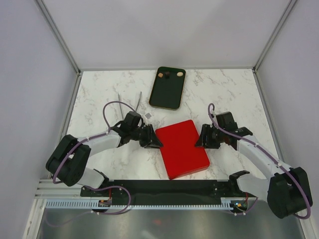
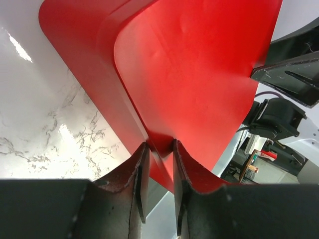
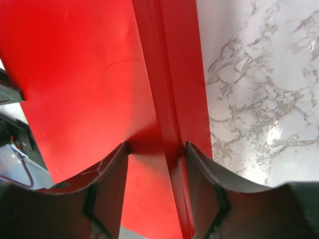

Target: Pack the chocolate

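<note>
Top: glossy red flat rounded-corner box sits mid-tabletop. Small tan and dark chocolate pieces lie on a dark rectangular tray beyond the box, well apart from it. Left gripper is at the box's left edge, right gripper at its right edge.

Left wrist: left gripper is closed on the box's thin rim. The bite looks shallow, so the rim could slip out on a lift.

Right wrist: jaws straddle the right rim; can't tell if clamped. If only one side holds, the box likely tilts or skids.

red box fills left and centre; right end effector fingers spread, straddling its raised rim, rim nearer right finger; white marble tabletop at right.
</note>
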Controlling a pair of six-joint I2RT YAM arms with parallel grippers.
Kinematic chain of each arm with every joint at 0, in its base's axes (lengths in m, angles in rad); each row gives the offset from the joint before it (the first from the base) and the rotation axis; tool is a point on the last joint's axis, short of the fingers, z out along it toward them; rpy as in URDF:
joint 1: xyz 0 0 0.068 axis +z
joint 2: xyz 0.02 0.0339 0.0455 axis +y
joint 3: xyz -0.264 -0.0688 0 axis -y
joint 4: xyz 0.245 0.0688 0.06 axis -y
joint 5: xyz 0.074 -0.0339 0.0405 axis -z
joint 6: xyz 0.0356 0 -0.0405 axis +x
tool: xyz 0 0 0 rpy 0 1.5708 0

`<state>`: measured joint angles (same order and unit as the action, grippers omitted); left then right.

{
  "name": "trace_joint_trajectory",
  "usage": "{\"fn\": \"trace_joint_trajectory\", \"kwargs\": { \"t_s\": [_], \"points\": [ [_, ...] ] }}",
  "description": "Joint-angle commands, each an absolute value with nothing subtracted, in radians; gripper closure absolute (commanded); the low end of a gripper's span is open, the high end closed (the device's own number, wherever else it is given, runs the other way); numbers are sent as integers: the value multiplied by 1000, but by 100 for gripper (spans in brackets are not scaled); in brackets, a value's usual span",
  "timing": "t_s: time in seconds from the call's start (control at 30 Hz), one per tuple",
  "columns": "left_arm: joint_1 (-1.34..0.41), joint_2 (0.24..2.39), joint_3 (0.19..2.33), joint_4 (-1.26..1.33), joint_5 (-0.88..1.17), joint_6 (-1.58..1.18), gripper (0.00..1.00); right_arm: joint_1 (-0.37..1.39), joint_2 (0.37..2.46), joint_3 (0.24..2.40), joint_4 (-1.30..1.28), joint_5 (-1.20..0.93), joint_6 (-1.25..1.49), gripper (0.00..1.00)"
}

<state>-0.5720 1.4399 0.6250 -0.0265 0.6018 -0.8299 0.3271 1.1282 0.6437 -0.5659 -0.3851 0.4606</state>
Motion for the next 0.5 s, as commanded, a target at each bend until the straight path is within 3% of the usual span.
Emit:
{"fn": "trace_joint_trajectory", "kwargs": {
  "t_s": [0.0, 0.13, 0.23, 0.47],
  "points": [
    [-612, 1493, 615, -18, 566, -831, 70, 334, 1098, 553, -445, -443, 560, 48],
    [-607, 1538, 662, -28, 552, -808, 68, 334, 1083, 502, -324, -460, 640, 65],
    [-598, 1591, 716, -54, 561, -782, 67, 334, 1094, 488, -256, -454, 669, 68],
    [-571, 1574, 782, -170, 529, -720, 68, 334, 1144, 492, -232, -457, 673, 63]
  ]
}}
